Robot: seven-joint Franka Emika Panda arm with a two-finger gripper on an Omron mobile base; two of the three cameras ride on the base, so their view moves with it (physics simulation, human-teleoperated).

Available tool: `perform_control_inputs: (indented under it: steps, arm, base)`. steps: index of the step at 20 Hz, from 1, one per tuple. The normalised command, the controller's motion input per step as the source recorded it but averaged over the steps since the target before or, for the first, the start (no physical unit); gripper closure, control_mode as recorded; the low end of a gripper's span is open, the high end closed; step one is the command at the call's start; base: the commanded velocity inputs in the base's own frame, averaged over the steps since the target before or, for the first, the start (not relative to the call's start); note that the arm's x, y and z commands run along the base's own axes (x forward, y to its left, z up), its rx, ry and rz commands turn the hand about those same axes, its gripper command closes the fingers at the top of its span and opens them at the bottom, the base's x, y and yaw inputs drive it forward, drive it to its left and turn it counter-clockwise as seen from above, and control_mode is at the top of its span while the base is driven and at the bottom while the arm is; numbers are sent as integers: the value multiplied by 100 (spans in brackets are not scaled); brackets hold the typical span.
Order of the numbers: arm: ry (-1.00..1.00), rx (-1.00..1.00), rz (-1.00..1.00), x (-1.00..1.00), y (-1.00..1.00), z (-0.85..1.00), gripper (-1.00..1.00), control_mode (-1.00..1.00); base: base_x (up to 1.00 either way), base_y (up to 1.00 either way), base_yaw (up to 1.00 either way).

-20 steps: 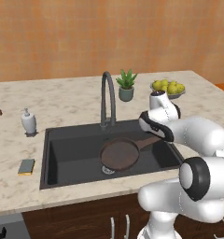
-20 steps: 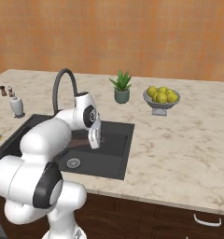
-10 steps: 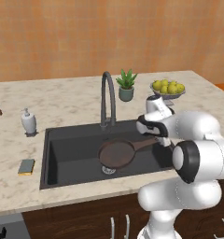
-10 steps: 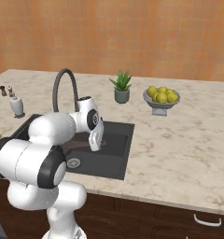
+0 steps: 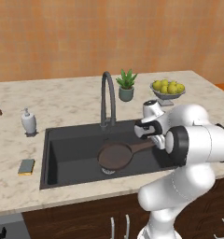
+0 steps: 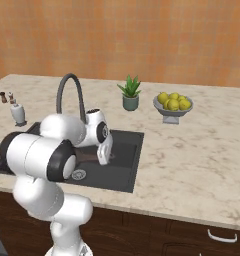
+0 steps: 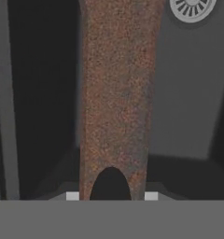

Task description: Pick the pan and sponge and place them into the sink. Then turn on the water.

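Hand view: gripper (image 7: 111, 196) clamped on pan (image 5: 115, 155) handle, drain (image 7: 192, 9) beyond. Left base view: pan held over sink (image 5: 67, 140). Sponge (image 5: 26, 166) on counter (image 5: 62, 100) left of sink. Faucet (image 5: 108, 100) behind basin.

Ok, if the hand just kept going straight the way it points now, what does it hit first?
The hand is shut on the handle of the pan, pointing down into the sink. Past the handle, the hand view shows the black sink floor beside the drain, so probably that floor, though depth is unclear.
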Motion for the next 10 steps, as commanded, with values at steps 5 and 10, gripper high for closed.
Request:
perform_control_inputs:
  steps: [5,10]
  arm:
    - [0,0,0,12,0,-35,100,-100]
    - [0,0,0,14,0,-26,100,-100]
  base:
    - [0,0,0]
    - [0,0,0]
